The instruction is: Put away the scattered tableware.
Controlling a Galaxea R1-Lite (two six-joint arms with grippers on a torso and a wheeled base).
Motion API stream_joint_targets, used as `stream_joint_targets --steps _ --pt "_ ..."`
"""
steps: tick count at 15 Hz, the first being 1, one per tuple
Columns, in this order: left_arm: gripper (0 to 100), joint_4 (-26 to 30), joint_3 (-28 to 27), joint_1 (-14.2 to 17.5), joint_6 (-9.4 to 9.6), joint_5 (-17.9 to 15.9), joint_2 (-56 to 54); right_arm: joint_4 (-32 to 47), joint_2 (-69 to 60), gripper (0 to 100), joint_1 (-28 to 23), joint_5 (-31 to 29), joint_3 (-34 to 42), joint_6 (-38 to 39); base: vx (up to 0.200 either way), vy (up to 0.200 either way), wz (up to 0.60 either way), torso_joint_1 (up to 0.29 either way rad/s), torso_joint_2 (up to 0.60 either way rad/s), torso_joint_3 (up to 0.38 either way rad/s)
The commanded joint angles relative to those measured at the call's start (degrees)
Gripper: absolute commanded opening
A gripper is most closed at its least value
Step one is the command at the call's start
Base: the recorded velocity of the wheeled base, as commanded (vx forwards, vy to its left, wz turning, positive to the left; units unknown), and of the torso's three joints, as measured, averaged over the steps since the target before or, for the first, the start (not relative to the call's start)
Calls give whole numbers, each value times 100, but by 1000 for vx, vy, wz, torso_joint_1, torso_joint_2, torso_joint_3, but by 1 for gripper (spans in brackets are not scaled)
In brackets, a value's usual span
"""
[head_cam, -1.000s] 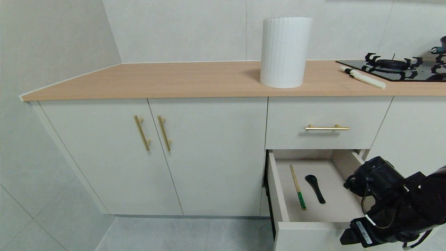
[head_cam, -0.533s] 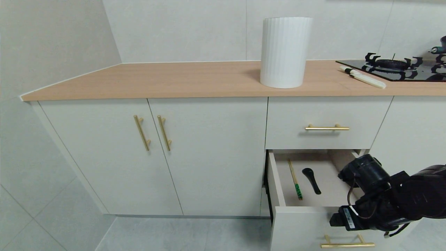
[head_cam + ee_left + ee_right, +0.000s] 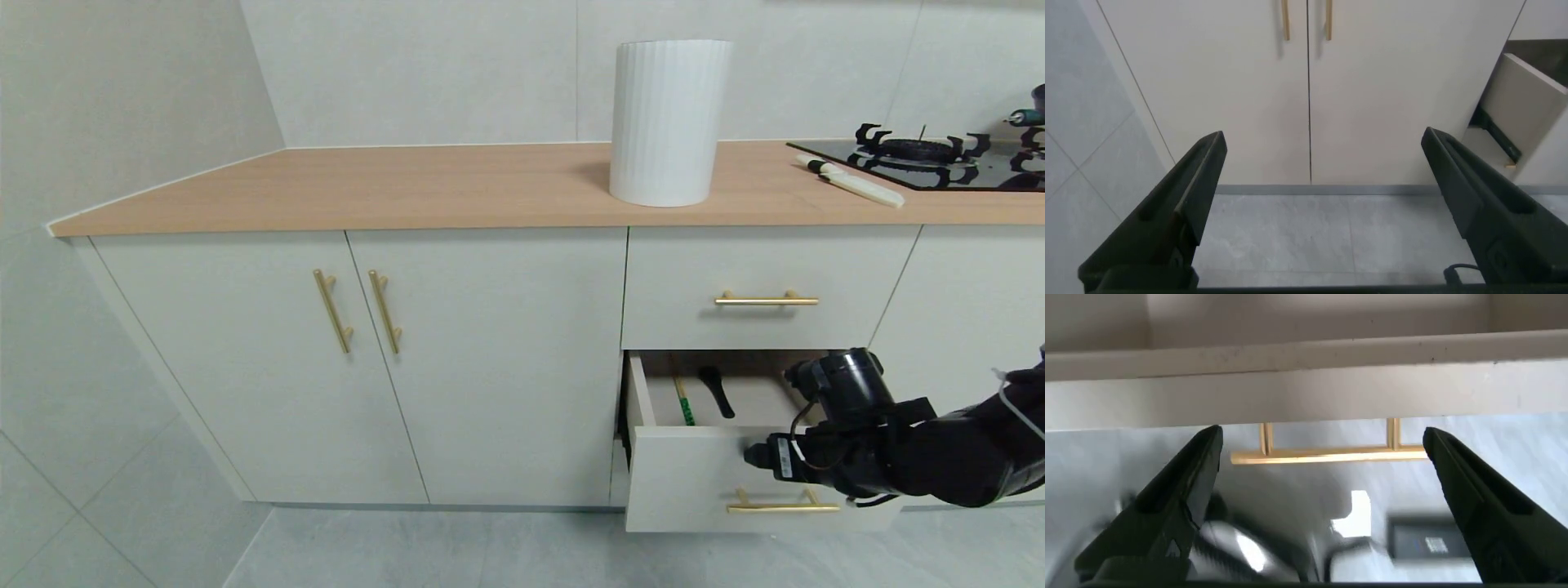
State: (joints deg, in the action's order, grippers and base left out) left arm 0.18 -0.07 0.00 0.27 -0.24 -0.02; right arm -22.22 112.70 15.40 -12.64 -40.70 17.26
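The lower drawer [image 3: 694, 474] stands about half open. Inside it lie a pair of chopsticks with green ends [image 3: 682, 400] and a black spoon [image 3: 717, 392], both partly hidden under the drawer above. My right gripper [image 3: 759, 457] is against the drawer front, just above its gold handle [image 3: 782, 508]. In the right wrist view the right gripper [image 3: 1321, 437] is open, with the handle [image 3: 1327, 456] between the finger lines. A white knife [image 3: 849, 181] lies on the countertop by the stove. My left gripper [image 3: 1323, 139] is open and holds nothing, low before the cabinet doors [image 3: 1306, 73].
A tall white ribbed container [image 3: 669, 122] stands on the wooden countertop [image 3: 408, 188]. A black gas stove [image 3: 922, 155] is at the far right. The upper drawer [image 3: 767, 286] and the double doors [image 3: 359, 359] are closed. Grey floor tiles [image 3: 367, 547] lie below.
The lower drawer has slid inward from wide open to about half open. My right arm has moved toward the cabinet with it, and less of the chopsticks and spoon shows.
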Motion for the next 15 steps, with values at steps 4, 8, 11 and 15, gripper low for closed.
stream_joint_targets --steps 4,8,11,15 --pt "100 -1 -1 0 0 -2 2 -2119 1289 100 -309 -45 -8 -21 0 0 0 0 0 0" --pt "100 -1 -1 0 0 -2 2 -3701 2080 100 -432 -300 -34 -21 0 0 0 0 0 0" --pt "100 -1 -1 0 0 -2 2 -4159 2353 100 -485 -344 -192 -4 0 0 0 0 0 0" --pt "100 -1 -1 0 0 -2 2 -4159 2511 100 -599 -371 -614 418 0 0 0 0 0 0"
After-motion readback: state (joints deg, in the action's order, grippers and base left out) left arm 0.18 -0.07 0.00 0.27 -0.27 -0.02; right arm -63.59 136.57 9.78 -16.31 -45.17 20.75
